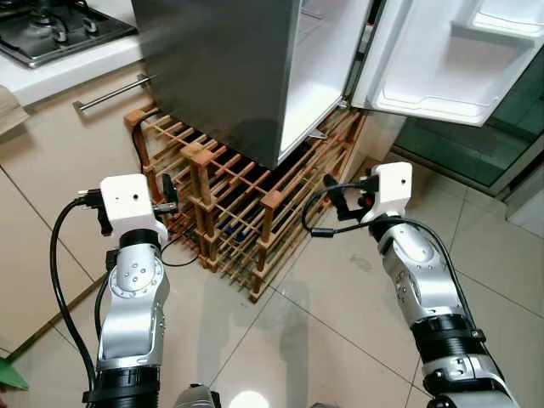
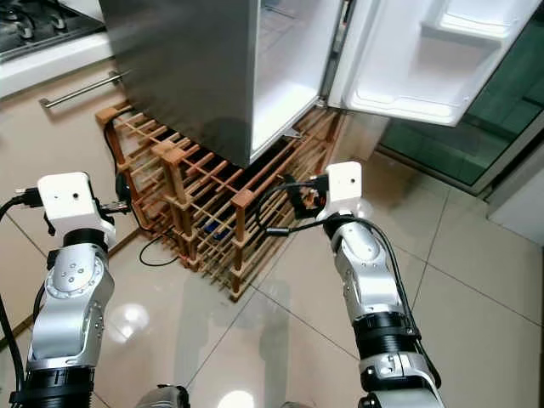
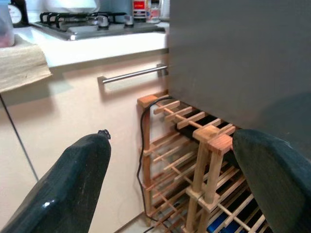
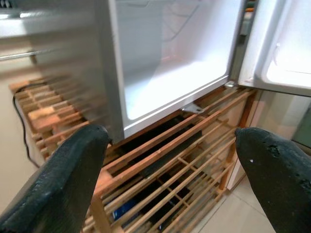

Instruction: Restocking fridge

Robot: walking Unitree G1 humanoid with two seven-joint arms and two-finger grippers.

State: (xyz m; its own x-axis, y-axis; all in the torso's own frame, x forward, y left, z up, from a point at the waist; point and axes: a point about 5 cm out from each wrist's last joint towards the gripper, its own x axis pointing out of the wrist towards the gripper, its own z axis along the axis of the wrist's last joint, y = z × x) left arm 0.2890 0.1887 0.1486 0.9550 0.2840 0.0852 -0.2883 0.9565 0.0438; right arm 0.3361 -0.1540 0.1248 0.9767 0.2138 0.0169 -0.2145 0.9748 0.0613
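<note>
The grey steel fridge (image 1: 212, 68) stands on a wooden wine rack (image 1: 229, 212). Its door (image 1: 442, 59) is swung wide to the right. The white inside (image 4: 170, 73) looks bare in the lower part that I can see. My left gripper (image 1: 167, 197) is held out low in front of the rack's left side, open, with nothing between its fingers (image 3: 73, 179). My right gripper (image 1: 333, 197) hovers before the rack's right corner, below the fridge opening. It is open too, and its fingers (image 4: 73, 170) hold nothing.
A kitchen counter with a gas hob (image 1: 51, 30) and a drawer handle (image 1: 110, 92) runs along the left. A beige cloth (image 3: 22, 65) hangs over its edge. A black cable (image 1: 140, 144) trails down the rack. Glossy floor tiles (image 1: 340, 323) stretch ahead; dark green glass (image 1: 476, 144) lies under the door.
</note>
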